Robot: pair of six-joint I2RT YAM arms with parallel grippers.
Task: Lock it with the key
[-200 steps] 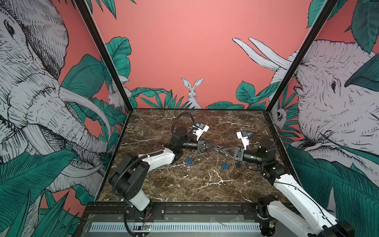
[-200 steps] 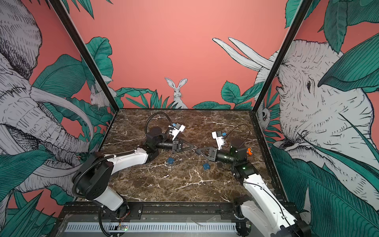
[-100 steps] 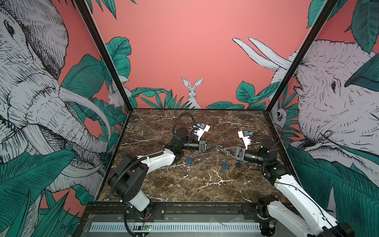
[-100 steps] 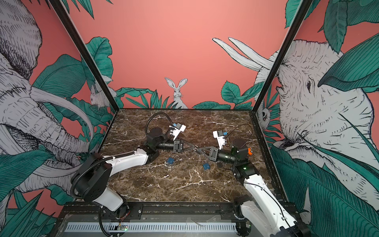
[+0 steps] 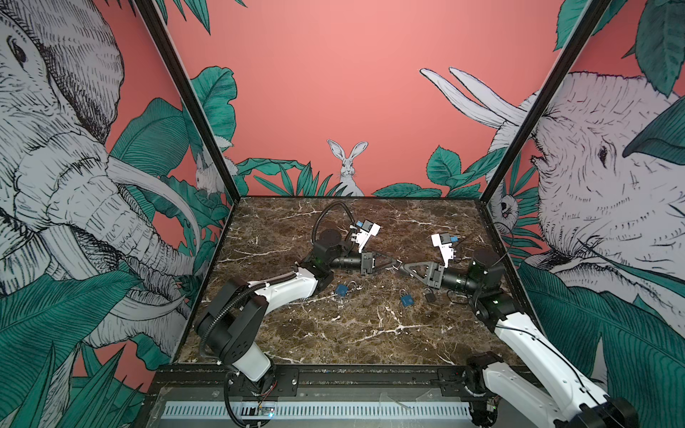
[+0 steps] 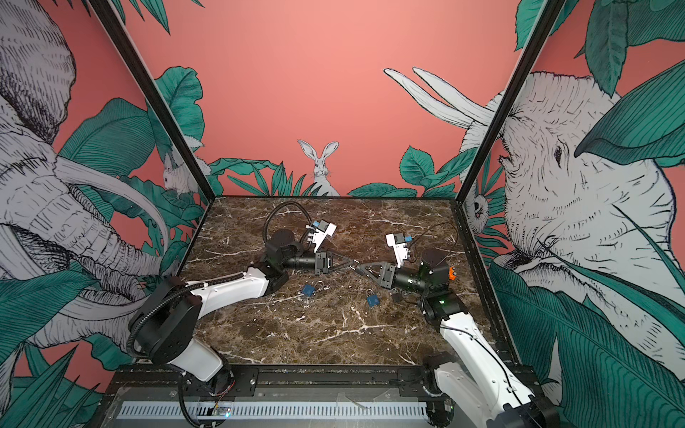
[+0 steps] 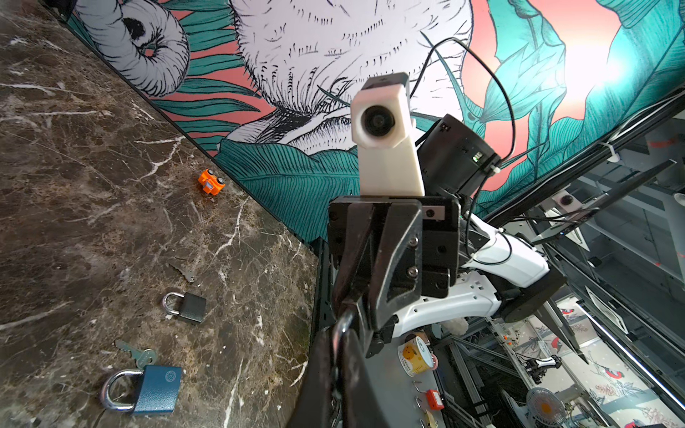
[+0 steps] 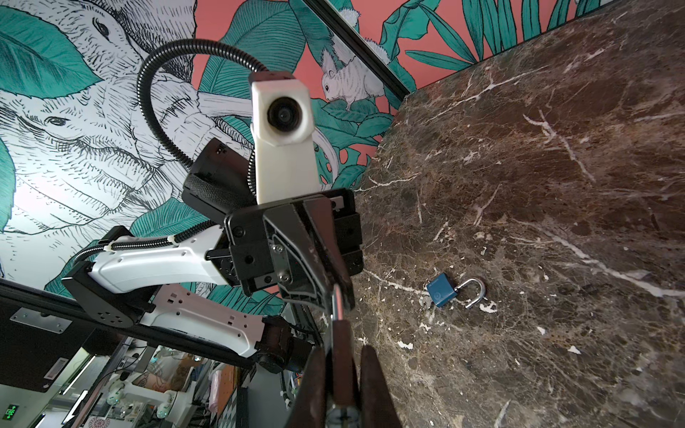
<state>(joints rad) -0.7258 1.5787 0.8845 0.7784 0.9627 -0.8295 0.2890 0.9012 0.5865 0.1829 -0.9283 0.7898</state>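
Observation:
My two grippers meet tip to tip above the middle of the marble table (image 5: 333, 333). Right gripper (image 8: 343, 352) is shut on a small padlock (image 8: 344, 370) with a dark brown body. Its silver shackle (image 8: 336, 302) runs into my left gripper (image 7: 343, 333), which is shut on that shackle (image 7: 341, 326). In both top views the left gripper (image 5: 396, 264) (image 6: 353, 264) and right gripper (image 5: 403, 267) (image 6: 359, 268) touch at the tips. Two loose keys (image 7: 184, 274) (image 7: 137, 354) lie on the table. I cannot tell whether a key sits in the held padlock.
A blue padlock (image 5: 343, 290) with open shackle lies under the left arm. Another blue padlock (image 5: 406, 300) and a black padlock (image 5: 430, 295) lie under the right gripper. A small orange toy (image 7: 211, 181) sits by the right wall.
Both grippers, still joined at their tips, have drifted slightly to the right. Neither grip has changed.

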